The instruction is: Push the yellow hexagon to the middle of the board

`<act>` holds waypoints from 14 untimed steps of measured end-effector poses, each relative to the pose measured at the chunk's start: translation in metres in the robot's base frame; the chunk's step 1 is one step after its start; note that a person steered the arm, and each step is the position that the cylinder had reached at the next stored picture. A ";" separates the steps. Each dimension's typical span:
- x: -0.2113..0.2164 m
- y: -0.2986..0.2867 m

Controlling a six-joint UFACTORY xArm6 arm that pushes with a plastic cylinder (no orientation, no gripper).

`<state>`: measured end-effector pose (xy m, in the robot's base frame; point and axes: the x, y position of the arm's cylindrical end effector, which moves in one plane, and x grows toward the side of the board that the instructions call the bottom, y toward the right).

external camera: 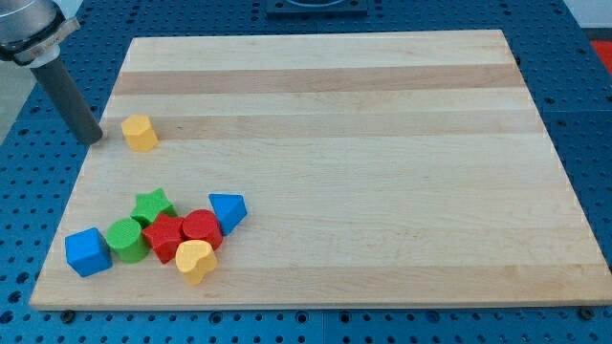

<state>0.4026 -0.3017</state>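
Right now my tip (93, 139) stands at the counter's (382, 191) nine o'clock edge, just beside the yellow hexagon (140, 133) and at its nine o'clock side. There is no hand on this arm, only the rod, so nothing spreads or pinches. The hexagon sits near the nine o'clock edge, well apart from the middle. I judge a good push runs toward three o'clock, so I should stay on the block's nine o'clock side, press through its centre, and pass above the cluster around the blue triangle (228, 210).
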 end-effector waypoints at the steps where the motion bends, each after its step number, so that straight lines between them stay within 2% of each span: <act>1: 0.000 0.001; 4: 0.000 0.061; 6: -0.009 0.078; 10: -0.011 0.170; 14: -0.037 0.177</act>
<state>0.3658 -0.1252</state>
